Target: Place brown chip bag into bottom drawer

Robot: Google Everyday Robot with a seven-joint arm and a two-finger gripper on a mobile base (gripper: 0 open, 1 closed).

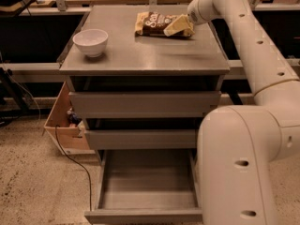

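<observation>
The brown chip bag lies flat at the back of the grey cabinet's top, with white lettering and yellow-tan ends. My gripper reaches in from the right and sits over the bag's right end, its cream fingers above the bag. The bottom drawer is pulled out below, its long grey tray bare. The two drawers above it are shut.
A white bowl stands on the cabinet top at the left. My arm fills the right side, in front of the cabinet's right edge. A cardboard box and a cable lie on the floor at the left.
</observation>
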